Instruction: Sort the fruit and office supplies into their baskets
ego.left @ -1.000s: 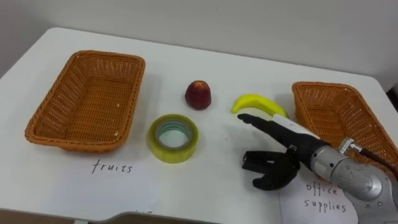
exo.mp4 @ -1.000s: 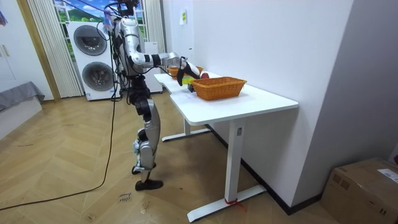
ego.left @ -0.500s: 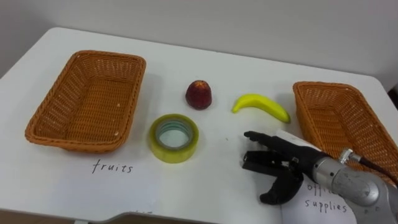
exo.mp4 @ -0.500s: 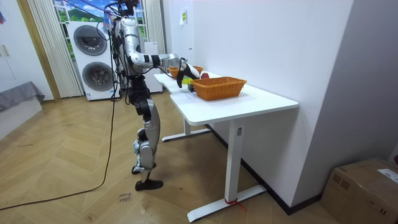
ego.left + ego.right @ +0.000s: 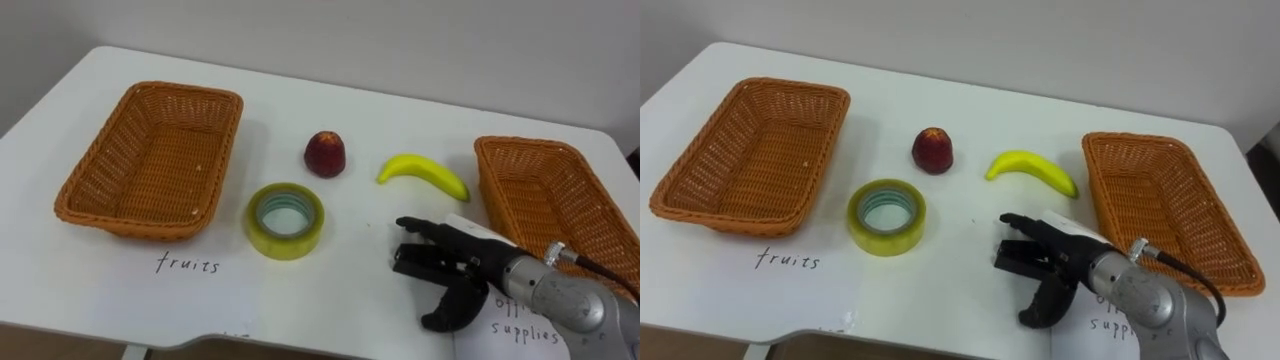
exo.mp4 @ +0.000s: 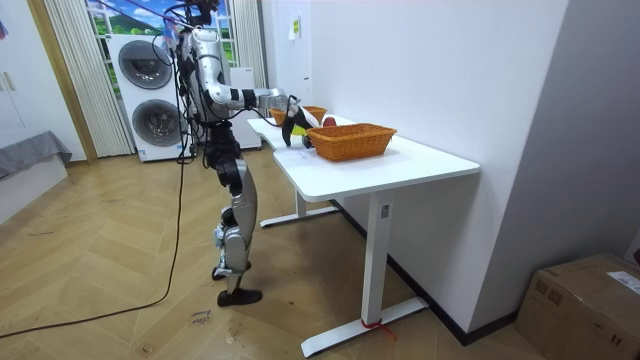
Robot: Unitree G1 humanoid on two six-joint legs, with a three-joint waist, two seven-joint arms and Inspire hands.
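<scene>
While our right hand [image 5: 452, 268] hangs low over the table [image 5: 340, 290], both baskets are empty.

We hold nothing — the fingers [image 5: 445, 318] droop, loosely bent and apart, beside the near end of the right basket [image 5: 528, 146] and over the edge of a paper sheet [image 5: 520, 325]. The banana [image 5: 422, 172] lies just beyond the hand, near that basket. The red apple [image 5: 327, 154] sits to the banana's left, and the roll of yellow tape [image 5: 285, 220] lies in front of the apple, just beside the left basket [image 5: 95, 175] — all three rest on the bare tabletop.
</scene>
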